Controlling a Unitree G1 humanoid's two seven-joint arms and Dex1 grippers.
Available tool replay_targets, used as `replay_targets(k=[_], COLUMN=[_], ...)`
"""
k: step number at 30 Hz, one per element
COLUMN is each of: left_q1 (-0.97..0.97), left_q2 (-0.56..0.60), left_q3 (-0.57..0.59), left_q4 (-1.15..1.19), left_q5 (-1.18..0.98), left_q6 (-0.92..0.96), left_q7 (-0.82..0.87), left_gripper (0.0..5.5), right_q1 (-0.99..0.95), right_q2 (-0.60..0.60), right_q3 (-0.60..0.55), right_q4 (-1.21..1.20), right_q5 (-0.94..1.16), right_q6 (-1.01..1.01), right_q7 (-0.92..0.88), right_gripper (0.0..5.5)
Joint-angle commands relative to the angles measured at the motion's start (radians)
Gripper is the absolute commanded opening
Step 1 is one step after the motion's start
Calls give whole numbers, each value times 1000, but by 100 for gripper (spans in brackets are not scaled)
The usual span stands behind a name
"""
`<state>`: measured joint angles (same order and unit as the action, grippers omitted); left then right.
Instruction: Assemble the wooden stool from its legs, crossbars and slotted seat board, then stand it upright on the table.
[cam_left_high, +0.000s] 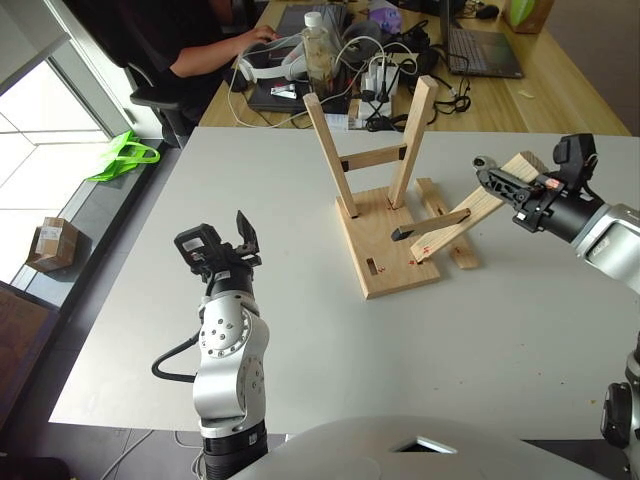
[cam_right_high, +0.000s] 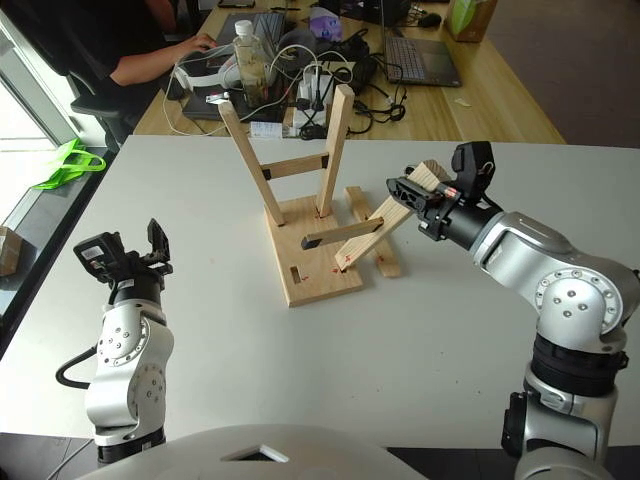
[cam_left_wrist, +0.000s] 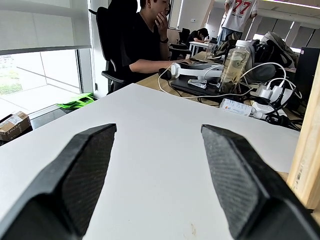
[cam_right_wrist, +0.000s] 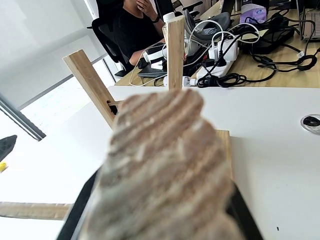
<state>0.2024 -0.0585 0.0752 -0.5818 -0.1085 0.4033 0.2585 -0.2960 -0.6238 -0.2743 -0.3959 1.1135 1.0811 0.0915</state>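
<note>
The slotted seat board (cam_left_high: 385, 268) lies flat on the grey table. Two legs (cam_left_high: 330, 150) stand upright in it, joined by a crossbar (cam_left_high: 372, 157). My right gripper (cam_left_high: 520, 187) is shut on the top end of a third leg (cam_left_high: 470, 215), which tilts down to the board's right edge. A crossbar (cam_left_high: 437, 221) with a dark tip juts from that leg over the board. In the right wrist view this leg (cam_right_wrist: 165, 165) is seen end-on and close. A fourth leg (cam_left_high: 430, 192) lies flat behind it. My left gripper (cam_left_high: 222, 240) stands open over the table's front left, fingers (cam_left_wrist: 75, 175) apart and holding nothing.
Behind the grey table stands a wooden desk (cam_left_high: 560, 95) with laptops, cables, a bottle (cam_left_high: 318, 45) and a seated person. Beside the table's left edge (cam_left_high: 120, 250) is a window ledge, where a green bag (cam_left_high: 125, 153) lies. Bare tabletop spreads in front of the board.
</note>
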Motion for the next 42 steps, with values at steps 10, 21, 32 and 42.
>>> replay_targets(k=[10,21,32,42], left_q1=[-22,-17,-71,-80], left_q2=[-25,-33,-14,-15], left_q3=[7,10,14,8], left_q4=[-6,-11,19,26], left_q5=[-11,-12,-24,-15], left_q6=[22,22,45,53], left_q7=[7,18,1,-17], left_gripper=[312,312,312,312], right_q1=[76,40,-8,-49], right_q2=[92,-25,203,234], right_q3=[82,106,115,141], right_q4=[-32,-47,39,-27], right_q5=[-149,-169,-163,-260], right_q6=[45,60,113,-26], right_q7=[-192,17,-115,-51], right_gripper=[98,98,98,193])
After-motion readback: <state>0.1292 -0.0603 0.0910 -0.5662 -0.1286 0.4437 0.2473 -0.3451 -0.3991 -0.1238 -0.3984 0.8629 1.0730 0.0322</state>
